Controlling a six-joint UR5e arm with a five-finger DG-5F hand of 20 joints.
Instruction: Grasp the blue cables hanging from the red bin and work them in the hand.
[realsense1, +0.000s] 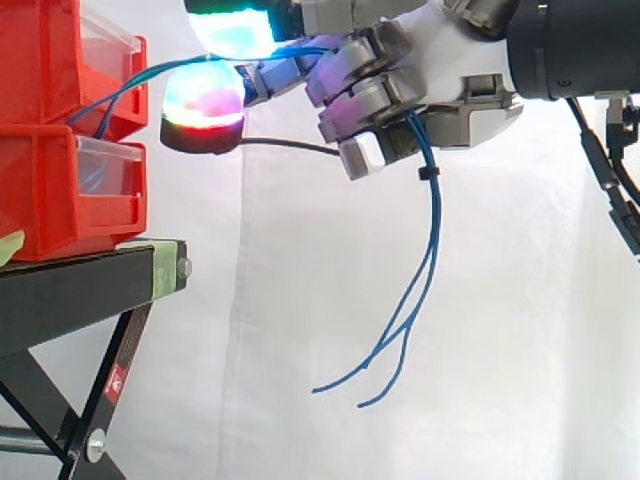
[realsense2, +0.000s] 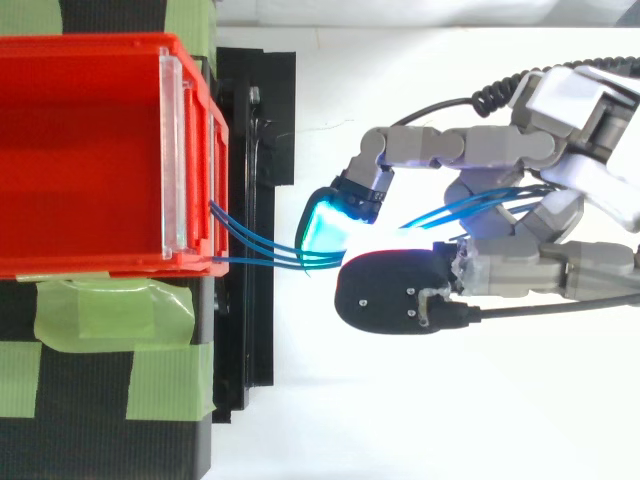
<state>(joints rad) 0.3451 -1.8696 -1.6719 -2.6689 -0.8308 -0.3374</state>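
Several blue cables (realsense1: 432, 240) leave the top of the lower red bin at the upper left of the side view. They run right between the glowing fingertip pads (realsense1: 205, 100) and pass through the hand (realsense1: 445, 60) at the upper right. The hand's fingers are curled round the strands, and the loose ends hang free from the palm toward the lower middle of the frame.

The step in hand looks like working the cables within the grasp. To do it well, the curled fingers should probably keep the bundle pinned against the palm while the pads shift along it a little at a time. The stretch between bin and pads ought to keep some slack, since a hard pull to the right could drag the bin on its black stand (realsense1: 90, 280). Letting the strands spread could also drop one out of the grip.

In the top view the upper bin's floor (realsense2: 80, 150) shows plain red behind the clear front plate (realsense2: 175, 150), with the cables emerging from the lower bin beyond it. The lower red bin (realsense1: 50, 190) sits directly beneath, and what else it holds cannot be told. Green tape (realsense2: 110, 310) lies on the stand just below the bin.
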